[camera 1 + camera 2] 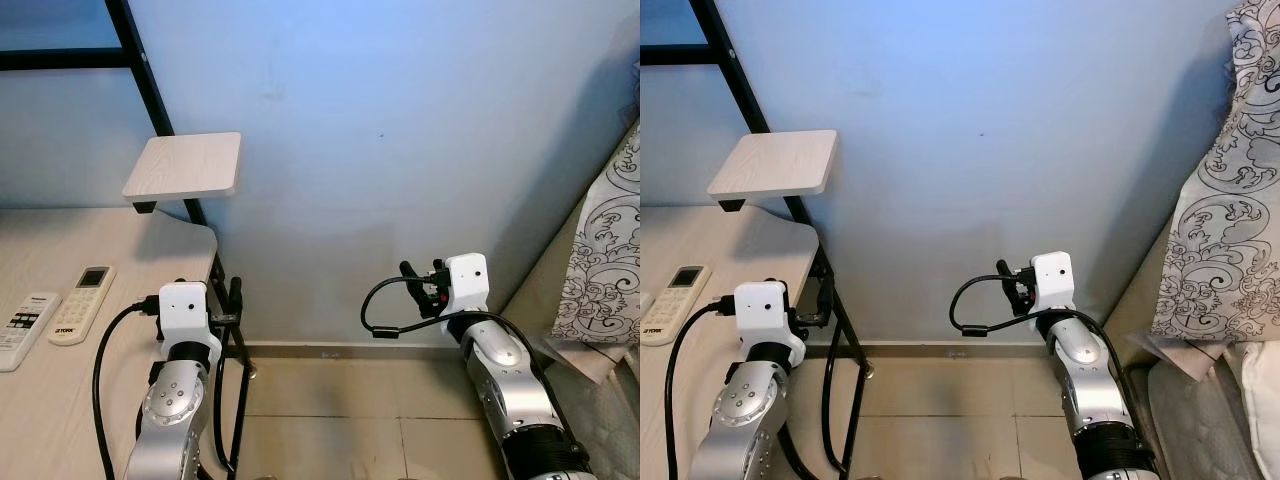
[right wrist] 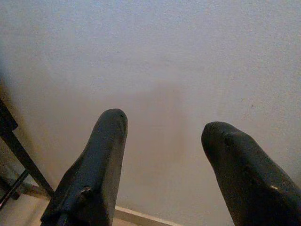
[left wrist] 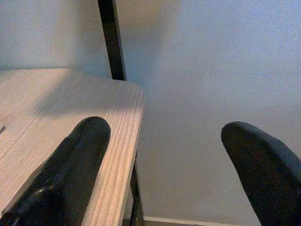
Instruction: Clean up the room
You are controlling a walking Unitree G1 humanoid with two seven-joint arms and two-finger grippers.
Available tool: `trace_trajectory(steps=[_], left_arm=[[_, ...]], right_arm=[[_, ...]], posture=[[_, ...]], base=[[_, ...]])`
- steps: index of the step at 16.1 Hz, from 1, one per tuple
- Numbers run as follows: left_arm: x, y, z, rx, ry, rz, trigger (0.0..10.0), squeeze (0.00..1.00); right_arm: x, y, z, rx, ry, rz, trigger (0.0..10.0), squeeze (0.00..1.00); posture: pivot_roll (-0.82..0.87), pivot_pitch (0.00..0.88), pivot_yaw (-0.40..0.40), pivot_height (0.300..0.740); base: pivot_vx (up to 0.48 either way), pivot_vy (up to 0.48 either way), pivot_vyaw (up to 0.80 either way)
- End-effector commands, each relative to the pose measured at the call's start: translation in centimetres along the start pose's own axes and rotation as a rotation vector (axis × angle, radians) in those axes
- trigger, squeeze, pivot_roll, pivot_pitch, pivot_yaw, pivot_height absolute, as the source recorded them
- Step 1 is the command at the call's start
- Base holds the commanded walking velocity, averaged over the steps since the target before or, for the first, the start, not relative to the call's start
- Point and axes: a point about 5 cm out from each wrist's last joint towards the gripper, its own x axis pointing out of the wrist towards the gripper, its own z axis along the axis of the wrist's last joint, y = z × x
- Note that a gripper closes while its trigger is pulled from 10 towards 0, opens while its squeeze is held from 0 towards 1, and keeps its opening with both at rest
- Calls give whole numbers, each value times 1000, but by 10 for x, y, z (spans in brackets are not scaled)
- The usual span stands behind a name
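Two white remote controls lie on the light wooden desk [image 1: 120, 250] at my left: one with a small screen [image 1: 82, 303] and a wider one [image 1: 22, 325] beside it. My left gripper [image 1: 210, 290] hovers open at the desk's rounded corner, holding nothing; in the left wrist view its fingers [image 3: 80, 160] frame the desk edge and the wall. To the right, over the floor, my right gripper [image 1: 420, 270] points at the blue wall and is open and empty, as its fingers [image 2: 103, 155] show.
A small wooden shelf [image 1: 185, 165] juts from a black metal frame [image 1: 150, 80] above the desk. A bed with a black-and-white patterned cover [image 1: 610, 240] stands at the far right. Beige tiled floor [image 1: 340, 400] lies between desk and bed.
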Motion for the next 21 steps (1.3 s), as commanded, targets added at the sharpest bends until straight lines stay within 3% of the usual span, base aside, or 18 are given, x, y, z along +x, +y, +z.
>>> trace_trajectory(steps=[1, 2, 4, 7, 9, 10, 11, 13, 14, 16, 18, 21], left_arm=[[4, -24, -3, -242, 140, -273, 10000, 0], [-6, -18, -5, -260, 130, -263, 10000, 0], [-2, -19, 4, -283, 84, -264, 10000, 0], [-6, -13, 7, -270, 70, -265, 10000, 0], [-11, -8, 11, -186, 34, -266, 10000, 0], [-23, 8, 6, -35, 30, -254, 10000, 0], [-33, 20, 1, -53, 54, -219, 10000, 0], [-38, 16, 4, -49, 27, -253, 10000, 0], [-39, 6, 8, -32, 6, -294, 10000, 0], [-33, -10, 13, -34, -23, -347, 10000, 0], [-21, -13, 18, -87, -39, -340, 10000, 0], [-10, -17, 21, -51, -44, -362, 10000, 0]], right_arm=[[-17, 20, -15, 187, 87, -52, 10000, 0], [-12, 17, -6, 214, 55, -47, 10000, 0], [-3, 19, 0, 216, 33, -15, 10000, 0], [-8, 25, 2, 222, 39, -14, 10000, 0], [-15, 22, 7, 169, 14, -36, 10000, 0], [-28, 14, 5, 50, -12, -57, 10000, 0], [-39, 9, 1, 50, -28, -47, 10000, 0], [-49, 4, 4, 94, -76, -22, 10000, 0], [-50, 1, 1, 118, -53, -45, 10000, 0], [-42, 6, 4, 117, -58, -42, 10000, 0], [-32, 11, 13, 102, -91, -21, 10000, 0], [-20, 11, 24, 82, -114, -32, 10000, 0]], posture=[[-162, 0, 109, 740], [-115, 0, 95, 740], [-105, 0, 104, 740], [-113, 0, 97, 740], [-116, 0, 93, 740], [-121, 0, 93, 740], [-121, 0, 94, 740], [-118, 0, 95, 740], [-118, 0, 95, 740], [-121, 0, 95, 740], [-130, 0, 101, 740], [-151, 0, 122, 740]], base=[[0, 0, 0], [0, 0, 0], [0, 0, 0], [0, 0, 0], [0, 0, 0], [0, 0, 0], [0, 0, 0], [0, 0, 0], [0, 0, 0], [0, 0, 0], [0, -174, 0], [0, -469, 0]])
